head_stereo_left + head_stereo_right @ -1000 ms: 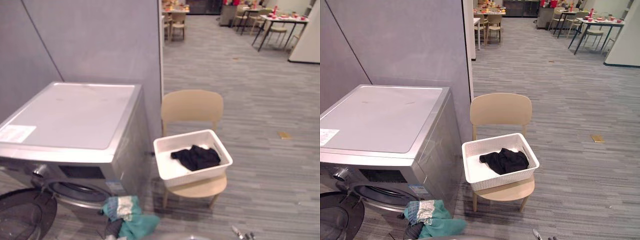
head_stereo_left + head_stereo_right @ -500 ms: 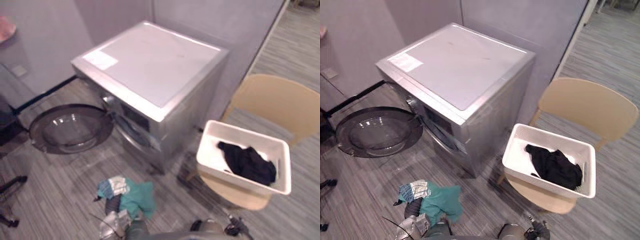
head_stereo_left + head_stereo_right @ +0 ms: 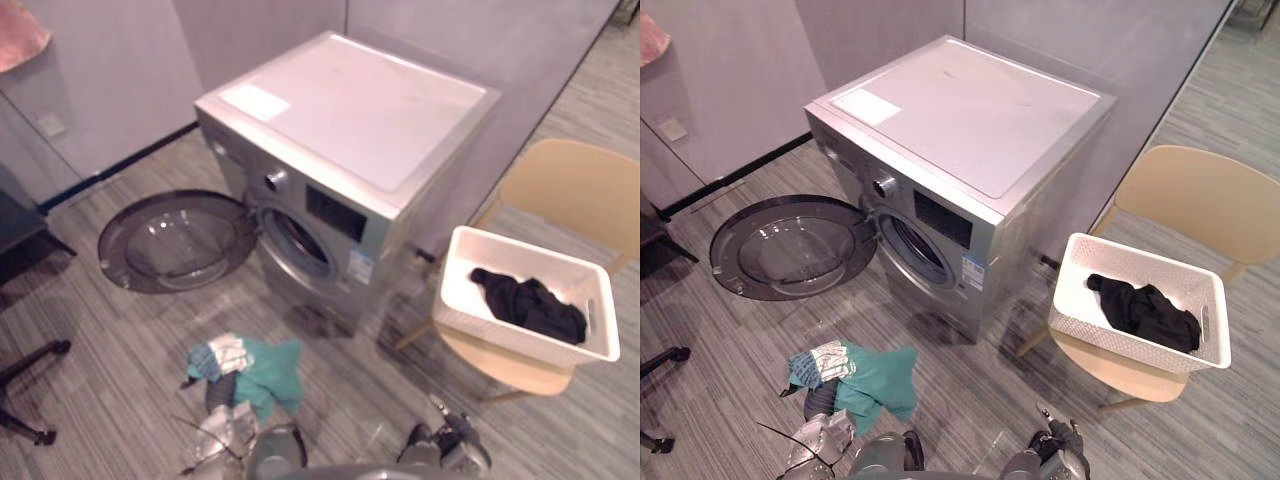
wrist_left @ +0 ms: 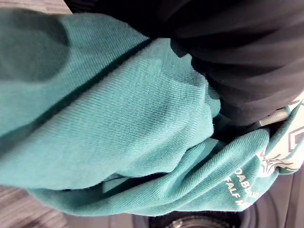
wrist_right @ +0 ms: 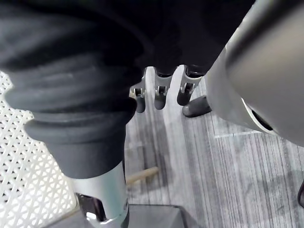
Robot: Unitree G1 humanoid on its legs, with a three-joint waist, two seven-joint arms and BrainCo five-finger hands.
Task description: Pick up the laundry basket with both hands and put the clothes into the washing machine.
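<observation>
Washing machine (image 3: 960, 130): silver front-loader, upper ctr of frame. Its round door (image 3: 790, 248) stands fully open, left of the drum opening (image 3: 912, 250).

Laundry basket (image 3: 1120, 345): white w/ perforated walls. It sits on the seat of a beige chair (image 3: 1190, 200) at right of frame, near the machine's right flank and apart from both hands.

Black garment (image 3: 1145, 312): lies inside the basket, toward its right end.

Teal cloth (image 3: 250, 370) w/ white printed patch: lower left of ctr, in front of the machine, draped over the left hand (image 4: 247, 61). In the left wrist view the cloth covers the fingers, so their state can't be told.

Right hand (image 5: 161, 97): at bottom of frame, right of ctr in the eye views, short of the chair. Fingers hang straight and loose w/ thumb apart, holding nothing. Basket wall and a chair leg (image 5: 138, 175) show beside it in the right wrist view.

Floor (image 3: 120, 340): grey plank pattern.
</observation>
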